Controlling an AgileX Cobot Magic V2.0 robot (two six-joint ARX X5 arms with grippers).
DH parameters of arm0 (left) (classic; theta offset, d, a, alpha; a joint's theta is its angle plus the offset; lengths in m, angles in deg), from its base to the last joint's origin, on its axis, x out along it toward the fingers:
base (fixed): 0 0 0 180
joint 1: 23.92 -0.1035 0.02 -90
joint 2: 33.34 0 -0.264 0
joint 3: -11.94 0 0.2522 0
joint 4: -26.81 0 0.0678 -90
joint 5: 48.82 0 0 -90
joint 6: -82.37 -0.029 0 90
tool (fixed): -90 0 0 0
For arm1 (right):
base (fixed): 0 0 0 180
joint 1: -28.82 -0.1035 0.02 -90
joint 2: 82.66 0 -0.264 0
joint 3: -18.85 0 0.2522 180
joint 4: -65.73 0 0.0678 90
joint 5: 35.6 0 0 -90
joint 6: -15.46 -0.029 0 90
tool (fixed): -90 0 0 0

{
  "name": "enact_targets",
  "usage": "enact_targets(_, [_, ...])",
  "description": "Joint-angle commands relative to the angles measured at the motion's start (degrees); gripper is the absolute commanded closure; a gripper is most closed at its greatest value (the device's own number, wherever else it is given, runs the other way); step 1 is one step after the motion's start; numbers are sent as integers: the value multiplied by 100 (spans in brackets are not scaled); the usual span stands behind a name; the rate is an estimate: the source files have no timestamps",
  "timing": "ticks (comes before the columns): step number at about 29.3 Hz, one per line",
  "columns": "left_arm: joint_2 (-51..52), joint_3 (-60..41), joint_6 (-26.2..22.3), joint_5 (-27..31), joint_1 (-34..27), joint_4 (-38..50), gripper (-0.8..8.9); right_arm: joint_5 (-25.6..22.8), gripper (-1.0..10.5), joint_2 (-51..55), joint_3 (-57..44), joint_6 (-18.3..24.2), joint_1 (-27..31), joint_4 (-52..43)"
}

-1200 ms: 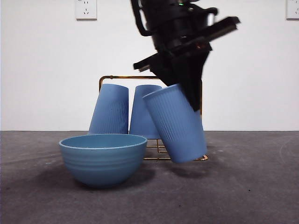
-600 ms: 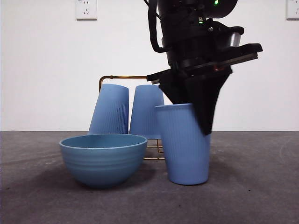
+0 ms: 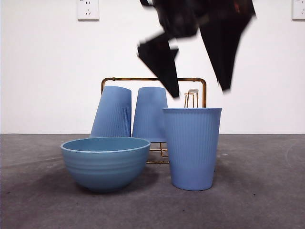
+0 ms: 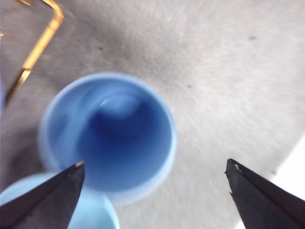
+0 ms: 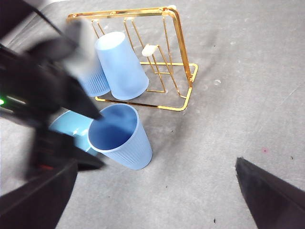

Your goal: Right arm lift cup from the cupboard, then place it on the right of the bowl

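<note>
- The left pincer (image 3: 200, 90) hung spread wide just above the cup (image 3: 192, 148), touching nothing; the right pincer (image 5: 156, 164), also spread, hung well apart.
- The bowl (image 3: 106, 164) sat leftmost.
- Behind it, two cups (image 3: 113, 112) stood upside down on the gold rack (image 3: 152, 79).
- The cup stood upright just right of the bowl.
- Only the left wrist view showed the cup's inner bottom.

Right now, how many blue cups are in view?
3. One cup stands upright on the table, right of the bowl. Two cups sit upside down on the gold rack behind. None seems hidden.
</note>
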Motion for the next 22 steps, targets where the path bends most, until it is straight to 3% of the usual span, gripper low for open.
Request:
enact_targets(1, [278, 179, -33, 26, 96, -212, 336, -42, 372, -13, 79, 79, -28, -28])
enact_targets(8, [1561, -208, -9, 26, 92, -601, 341, -22, 372, -13, 79, 197, -28, 160])
enact_targets(17, [4382, -3274, 369, 101, -612, 210, 344, 164, 372, -13, 79, 509, -28, 199])
enact_targets(22, [5766, -4345, 614, 728, -997, 439, 344, 205, 372, -13, 79, 518, -28, 199])
